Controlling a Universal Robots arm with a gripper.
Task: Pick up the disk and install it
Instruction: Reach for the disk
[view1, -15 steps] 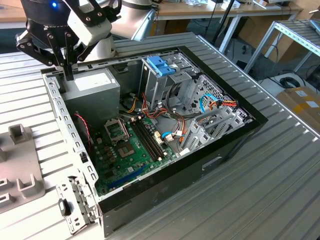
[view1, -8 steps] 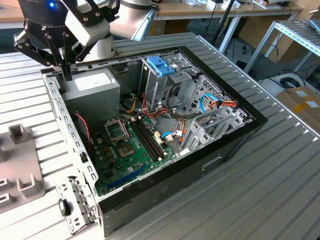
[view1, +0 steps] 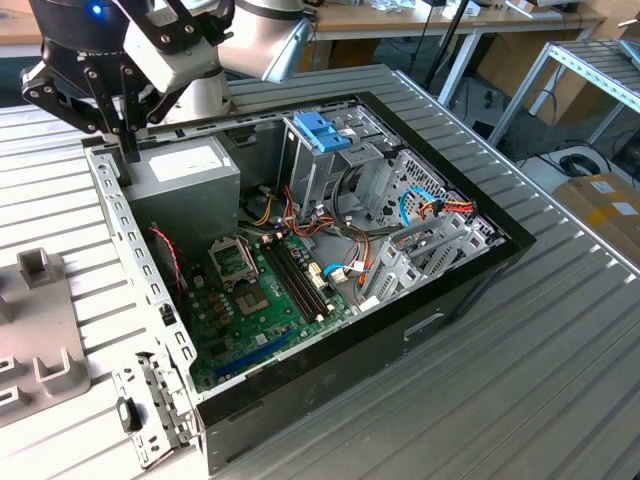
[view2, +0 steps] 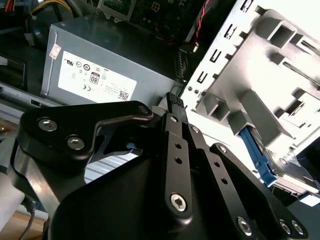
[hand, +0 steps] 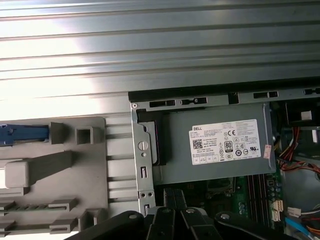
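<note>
My gripper (view1: 128, 150) hangs over the rear corner of the open computer case (view1: 470, 270), right above the edge beside the grey power supply (view1: 185, 170). Its black fingers are pressed together with nothing between them, as both wrist views show (view2: 173, 98) (hand: 172, 192). The disk (view2: 256, 152) lies on the grey moulded fixture (view2: 260, 60) outside the case. Only its blue rail and a bit of dark body show in the second wrist view. The first wrist view catches the rail's blue end (hand: 20, 134) on the fixture (hand: 65, 165). The gripper is apart from the disk.
A blue latch on a silver drive cage (view1: 322, 130) stands inside the case, beside cables and the green motherboard (view1: 260, 300). The ribbed metal table (view1: 560, 350) surrounds the case. Part of the grey fixture (view1: 40, 340) lies at the exterior view's left.
</note>
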